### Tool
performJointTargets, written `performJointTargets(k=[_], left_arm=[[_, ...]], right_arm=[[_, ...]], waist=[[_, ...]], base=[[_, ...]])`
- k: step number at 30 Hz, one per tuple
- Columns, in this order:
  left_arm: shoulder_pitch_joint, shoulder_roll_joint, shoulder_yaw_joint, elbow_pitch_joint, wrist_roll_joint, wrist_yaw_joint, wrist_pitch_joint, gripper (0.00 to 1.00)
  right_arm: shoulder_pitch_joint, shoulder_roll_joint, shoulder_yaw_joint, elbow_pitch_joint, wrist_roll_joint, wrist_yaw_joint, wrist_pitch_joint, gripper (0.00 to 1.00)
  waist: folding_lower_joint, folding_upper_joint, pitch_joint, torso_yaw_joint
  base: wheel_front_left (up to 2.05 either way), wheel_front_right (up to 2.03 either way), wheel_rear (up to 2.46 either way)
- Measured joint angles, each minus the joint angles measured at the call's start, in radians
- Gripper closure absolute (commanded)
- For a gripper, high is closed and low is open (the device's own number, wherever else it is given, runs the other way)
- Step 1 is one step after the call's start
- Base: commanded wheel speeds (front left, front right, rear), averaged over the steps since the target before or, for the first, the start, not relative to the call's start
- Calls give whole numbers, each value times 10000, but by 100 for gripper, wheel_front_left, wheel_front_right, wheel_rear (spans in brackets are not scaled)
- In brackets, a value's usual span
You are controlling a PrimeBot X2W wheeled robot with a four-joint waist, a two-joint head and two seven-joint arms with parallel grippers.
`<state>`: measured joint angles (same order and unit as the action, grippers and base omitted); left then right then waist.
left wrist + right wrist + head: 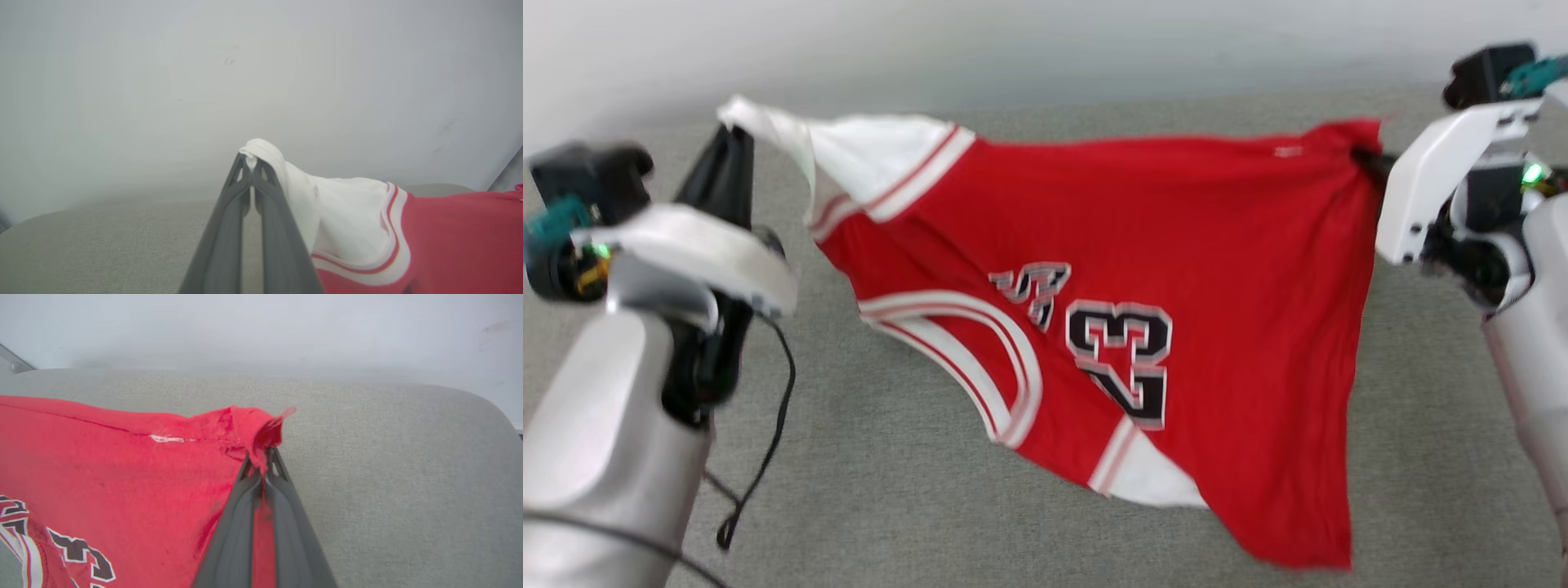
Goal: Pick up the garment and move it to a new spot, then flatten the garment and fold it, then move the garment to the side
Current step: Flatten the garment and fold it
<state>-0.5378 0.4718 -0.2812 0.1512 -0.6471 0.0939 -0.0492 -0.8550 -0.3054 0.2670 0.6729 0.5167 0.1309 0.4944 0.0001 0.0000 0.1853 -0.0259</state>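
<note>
The garment (1176, 269), a red jersey with white sleeves, striped trim and a black "23" print, hangs stretched between my two grippers above the grey surface. My left gripper (731, 139) is shut on a white sleeve tip at the upper left; the left wrist view shows that sleeve (327, 216) bunched over the closed left gripper (250, 161). My right gripper (1372, 163) is shut on the red hem corner at the upper right; the right wrist view shows red cloth (122, 457) pinched in the right gripper (261, 457). The garment's lower part sags toward me.
A grey fabric-covered surface (890, 490) lies under the garment, with a pale wall (1013, 49) behind its far edge. A black cable (768, 441) dangles from my left arm over the surface at the lower left.
</note>
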Motion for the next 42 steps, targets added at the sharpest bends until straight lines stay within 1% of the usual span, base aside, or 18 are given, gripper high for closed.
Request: performJointTargets(k=[7,12,14,16,21,22,25,26,27,28,29,31,32,33,37,39,42], left_arm=[[-3094,-800,79,2874,-265,-414,-71,100],[-5541,-803,107,4401,-54,-784,-445,100],[-6505,-811,148,4857,10,-859,-564,100],[-7380,-761,155,5281,150,-849,-635,100],[-9368,-719,209,5931,318,-792,-711,100],[-10113,-660,176,6057,460,-813,-752,100],[-11127,-627,157,6209,541,-828,-761,100],[-11127,-627,157,6209,541,-828,-761,100],[-11700,-640,113,6278,577,-869,-784,100],[-11929,-650,71,6307,635,-903,-771,100],[-12367,-654,-38,6479,725,-997,-825,100],[-12537,-658,-125,6608,800,-1035,-836,100],[-12537,-658,-125,6608,800,-1035,-836,100],[-12587,-683,-203,6792,815,-1127,-905,100],[-12400,-771,-253,7248,725,-1346,-1137,100],[-12107,-788,-314,7465,713,-1480,-1254,100],[-11338,-872,-368,7791,575,-1676,-1442,100]], right_arm=[[-1684,255,-702,769,-393,0,-1308,100],[-3337,360,-1139,1062,-746,0,-2100,100],[-4045,395,-1233,1043,-754,0,-2320,100],[-4653,393,-1313,1012,-830,2,-2594,100],[-6199,261,-1641,1110,-982,2,-2782,100],[-6841,247,-1724,1070,-1057,2,-2878,100],[-7659,226,-1820,1009,-1152,2,-2928,100],[-7659,226,-1820,1009,-1152,2,-2928,100],[-8109,194,-1873,959,-1181,2,-2980,100],[-8283,171,-1866,926,-1221,2,-3003,100],[-8641,161,-1804,924,-1235,2,-3081,100],[-8788,173,-1682,917,-1231,2,-3145,100],[-8788,173,-1682,917,-1231,2,-3145,100],[-8807,196,-1563,955,-1185,0,-3267,100],[-8625,286,-1189,1254,-1001,2,-3402,100],[-8428,314,-926,1413,-872,0,-3553,100],[-7758,403,-431,1714,-612,0,-3791,100]], waist=[[-1,0,-272,-329],[0,0,118,-475],[0,0,366,-516],[0,0,655,-544],[0,0,1474,-552],[0,0,1864,-534],[0,0,2494,-496],[0,0,2494,-496],[0,0,2937,-459],[1,0,3159,-439],[1,0,3805,-378],[1,0,4218,-348],[1,0,4218,-348],[1,0,4612,-317],[2,-1,5203,-273],[2,0,5359,-267],[2,-1,5253,-310]], base=[[0,0,0],[0,0,0],[0,0,0],[0,0,0],[0,0,0],[0,0,0],[0,0,0],[0,0,0],[0,0,0],[0,0,0],[0,0,0],[0,0,0],[0,0,0],[0,0,0],[0,0,0],[0,0,0],[0,0,0]])
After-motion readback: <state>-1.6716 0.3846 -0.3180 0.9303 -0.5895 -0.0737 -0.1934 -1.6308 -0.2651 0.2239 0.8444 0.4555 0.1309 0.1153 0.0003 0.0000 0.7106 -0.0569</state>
